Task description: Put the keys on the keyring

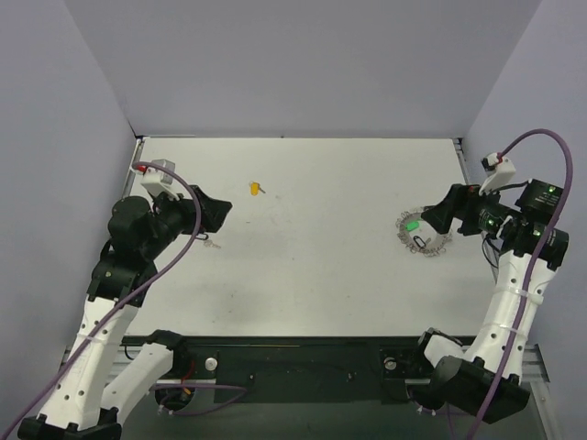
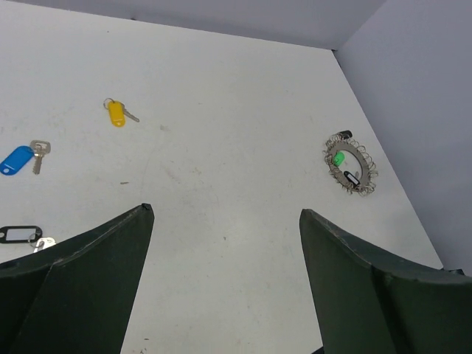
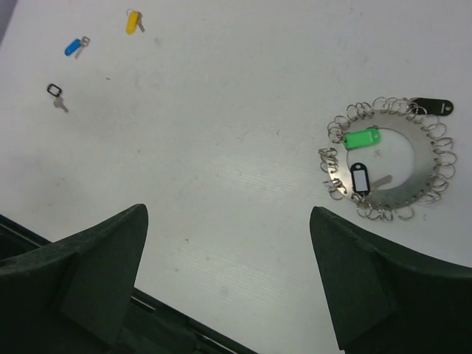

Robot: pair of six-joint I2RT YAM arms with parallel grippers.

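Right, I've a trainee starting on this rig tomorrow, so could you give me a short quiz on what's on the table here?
1. Which colour head lies inside the keyring hoop, next to the black-headed key?
2. How many keys lie loose, well away from the keyring? A one, B three, C five.
3. True or false: the left gripper and the right gripper are both open and empty.

Key:
1. Green, the green-headed key.
2. B: the yellow-headed key, the blue-headed key and the black-framed key.
3. True.
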